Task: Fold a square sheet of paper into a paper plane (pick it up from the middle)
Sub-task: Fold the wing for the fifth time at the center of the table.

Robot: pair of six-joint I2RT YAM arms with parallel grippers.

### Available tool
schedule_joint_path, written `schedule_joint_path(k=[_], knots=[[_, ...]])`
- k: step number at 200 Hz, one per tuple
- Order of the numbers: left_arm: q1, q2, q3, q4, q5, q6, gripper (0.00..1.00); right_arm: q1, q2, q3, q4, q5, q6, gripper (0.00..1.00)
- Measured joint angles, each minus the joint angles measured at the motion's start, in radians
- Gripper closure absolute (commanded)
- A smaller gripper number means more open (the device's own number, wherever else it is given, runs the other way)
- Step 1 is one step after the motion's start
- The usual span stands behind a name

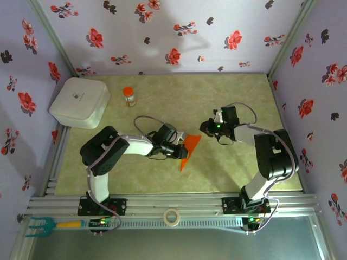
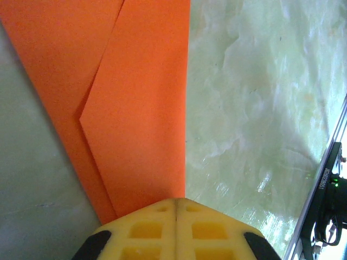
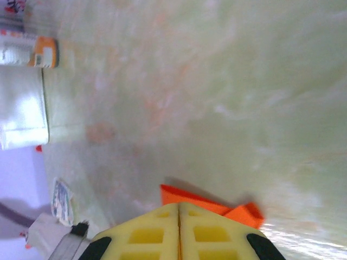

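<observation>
Far left on the table (image 1: 244,97): white box (image 1: 80,102), then an orange-capped bottle (image 1: 129,96) just to its right; both blurred in the right wrist view.

Mid-table: left gripper (image 1: 182,151), fingers pressed together with no gap at the seam. Square sheet of paper (image 1: 190,149) folded to an orange wedge, lying at those tips and to their right, point toward the near edge.

In the left wrist view, seen flat-on and running under the shut tips. Cannot tell whether pressed or merely overhung. Near end hidden beneath the fingers, far end cut off by the frame.

Just right and slightly farther: right gripper (image 1: 205,128), almost shut and still closing, holding nothing, close beside the paper's far corner. Contact not determinable. That corner partly hidden behind its fingers, picture smeared.
</observation>
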Motion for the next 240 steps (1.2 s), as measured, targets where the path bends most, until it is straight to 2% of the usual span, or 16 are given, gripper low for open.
schedule_joint_path(k=[30,51,74,121,169,212,240], knots=[[0.000,0.000,0.001,-0.001,0.000,0.000,1.00,0.080,0.023,-0.030,0.010,-0.019,0.003,0.94],[0.000,0.000,0.001,-0.001,0.000,0.000,1.00,0.098,0.065,-0.039,0.008,-0.021,0.003,0.95],[0.000,0.000,0.001,-0.002,0.000,0.000,1.00,0.082,0.097,-0.040,0.004,0.001,0.000,0.95],[0.000,0.000,0.002,-0.003,0.000,0.000,1.00,0.024,0.129,-0.040,0.036,-0.068,0.013,0.95],[0.000,0.000,0.002,-0.004,0.000,0.000,1.00,-0.046,0.130,-0.040,0.061,-0.052,0.021,0.94],[0.000,0.000,0.003,-0.006,0.000,0.000,1.00,-0.050,0.057,-0.050,0.069,-0.023,0.023,0.92],[0.000,0.000,0.008,-0.018,0.000,0.000,1.00,-0.011,0.016,-0.051,0.084,-0.034,0.023,0.94]])
